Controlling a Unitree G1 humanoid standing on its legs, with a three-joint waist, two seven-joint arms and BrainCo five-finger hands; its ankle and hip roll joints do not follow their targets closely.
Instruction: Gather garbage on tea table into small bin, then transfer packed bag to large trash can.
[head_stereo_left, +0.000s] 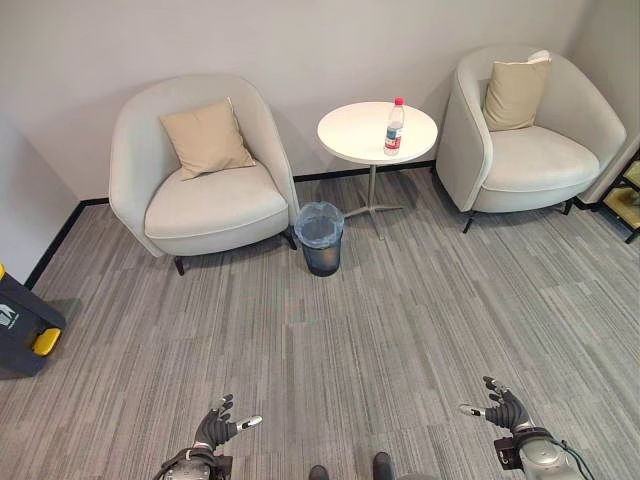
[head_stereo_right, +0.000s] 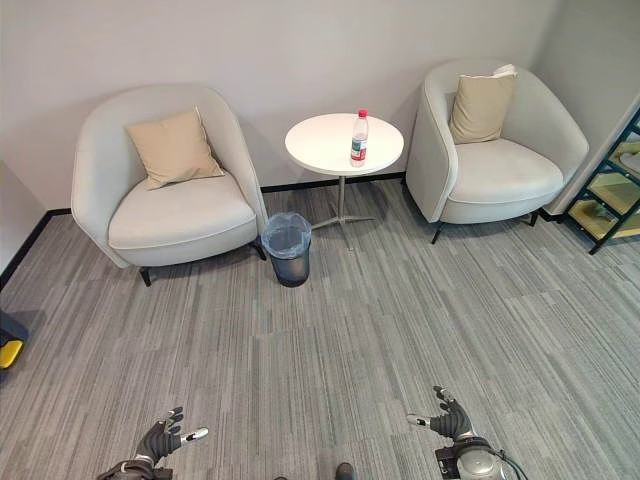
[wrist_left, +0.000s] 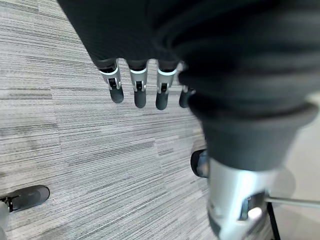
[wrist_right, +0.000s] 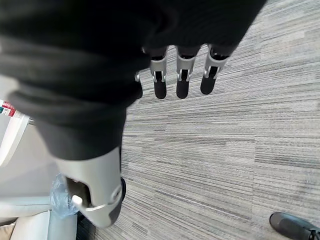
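Low at seven and five o'clock, the left hand (head_stereo_left: 222, 425) and right hand (head_stereo_left: 503, 408) hang over the carpet with fingers relaxed, holding nothing. Nothing of the task looks done yet. Far ahead at twelve o'clock a bottle (head_stereo_left: 394, 127) stands upright on the round table (head_stereo_left: 360, 135); the lined small bin (head_stereo_left: 320, 238) sits beside its base, toward eleven o'clock.
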